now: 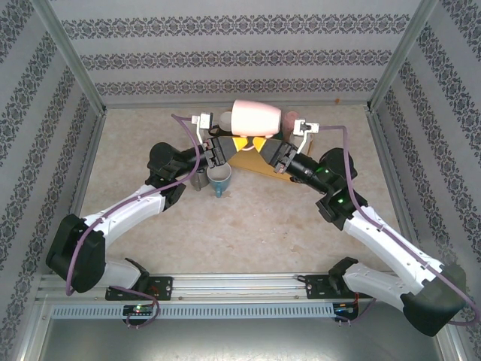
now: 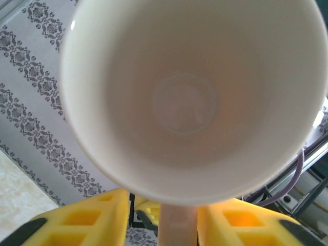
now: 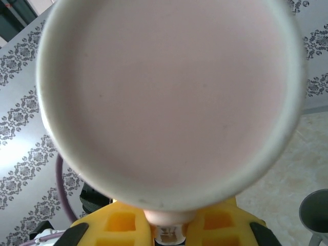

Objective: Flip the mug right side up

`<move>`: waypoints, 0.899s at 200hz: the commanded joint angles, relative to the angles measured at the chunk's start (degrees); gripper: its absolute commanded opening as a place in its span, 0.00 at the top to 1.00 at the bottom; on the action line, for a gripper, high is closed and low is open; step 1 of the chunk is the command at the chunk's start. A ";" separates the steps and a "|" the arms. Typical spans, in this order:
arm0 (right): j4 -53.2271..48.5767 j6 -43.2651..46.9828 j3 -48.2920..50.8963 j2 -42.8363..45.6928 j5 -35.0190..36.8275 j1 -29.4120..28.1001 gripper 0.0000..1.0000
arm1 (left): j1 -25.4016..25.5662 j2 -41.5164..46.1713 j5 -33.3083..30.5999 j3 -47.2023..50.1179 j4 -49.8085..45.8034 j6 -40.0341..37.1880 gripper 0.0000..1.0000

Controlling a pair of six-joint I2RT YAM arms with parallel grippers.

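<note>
Mug-watching from the near edge, I saw the pink mug (image 1: pixel 255 117) held in the air above the far middle of the worktop (image 1: pixel 248 226), lying on its side with its long axis running left to right. Its open mouth faced the left arm and its flat base faced the right arm, with the handle (image 2: pixel 177 225) hanging straight down. The right claw (image 3: pixel 168 225) was clamped on that handle from the base side, its yellow fingers pressed against it. The left claw (image 2: pixel 163 220) sat just as near on the mouth side, with its fingers flanking the same handle. A sliver of gap showed on one side, so I could not tell whether it had truly gripped. Both arms were about equally close. To my eye, the coming turn hinged on swinging the mouth upward around the handle. Directly underneath lay a tan board (image 1: pixel 252 162). A blue mug (image 1: pixel 219 179) stood upright just beside it, under the left wrist. It seemed the likeliest thing to be bumped on the way down.
</note>
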State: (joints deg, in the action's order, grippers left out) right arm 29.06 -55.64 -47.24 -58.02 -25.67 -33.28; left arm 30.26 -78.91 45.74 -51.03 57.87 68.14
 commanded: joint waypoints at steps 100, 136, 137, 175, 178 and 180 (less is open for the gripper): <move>-1.14 5.59 2.01 3.55 8.80 -1.94 0.48 | -0.65 8.59 -0.56 -3.17 -20.99 -16.78 1.00; -22.16 16.17 -1.12 9.76 19.21 -2.49 0.44 | 1.02 13.92 -10.89 -11.63 -56.72 -36.32 1.00; -23.46 16.57 -1.46 9.94 19.94 -2.53 0.44 | 1.15 13.98 -11.26 -11.86 -57.51 -36.80 1.00; -48.21 28.06 -6.98 14.77 39.55 -2.87 0.46 | 9.30 11.84 -24.48 -17.97 -76.90 -44.80 1.00; -48.64 28.79 -6.85 15.45 40.61 -2.85 0.46 | 10.02 11.52 -25.53 -18.21 -78.02 -45.13 1.00; -48.89 29.28 -6.75 15.87 41.32 -2.89 0.46 | 10.59 11.31 -26.42 -18.34 -78.79 -45.31 1.00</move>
State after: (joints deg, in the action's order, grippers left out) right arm -4.03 -36.36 -52.31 -45.84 0.01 -35.53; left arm 35.73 -66.81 29.98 -66.17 -4.75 32.86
